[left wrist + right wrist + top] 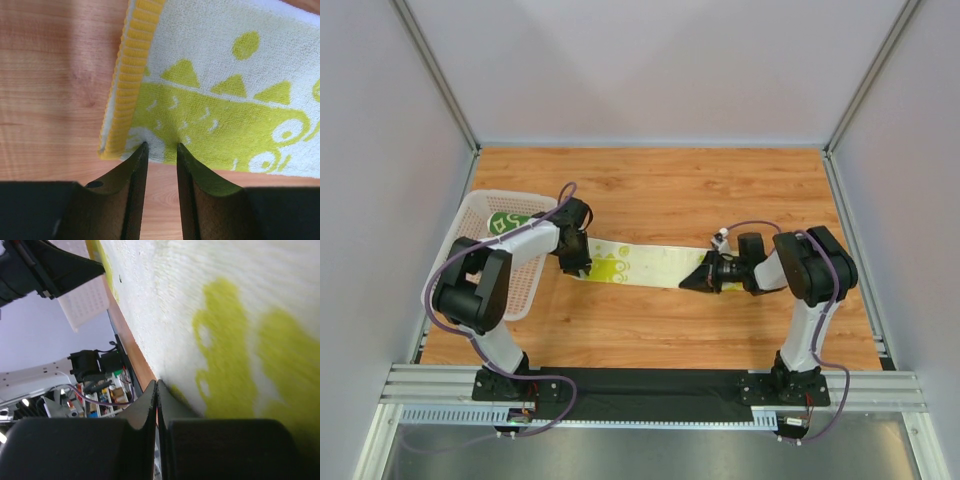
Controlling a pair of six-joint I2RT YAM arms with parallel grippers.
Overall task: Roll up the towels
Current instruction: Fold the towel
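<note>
A soft, light yellow-green towel [640, 265] lies flat mid-tabletop [670, 190]. The left gripper [160, 148], slightly spread, straddles its near-left edge; the right gripper [157, 390], pressed together, is empty over the towel's middle, near the front edge. Corners grip best.

Towel [642, 264]: was white terry printed in lime green, with triangles, a round dot, ringed circles and small white squiggles inside a green band.
Towel hem [131, 75]: was ribbed yellow, running along the short end.
Tabletop [670, 190]: was warm orange-brown wood grain in plank stripes.
Basket [481, 209]: was white plastic mesh; a green-and-white printed item lay inside it.
Left tool [160, 147]: was matte black, both fingers.
Right tool [157, 385]: was matte black.
Arms: were black at the joints with white link covers.
Cables [438, 280]: were purple.
Enclosure walls [650, 60]: were plain pale grey.
</note>
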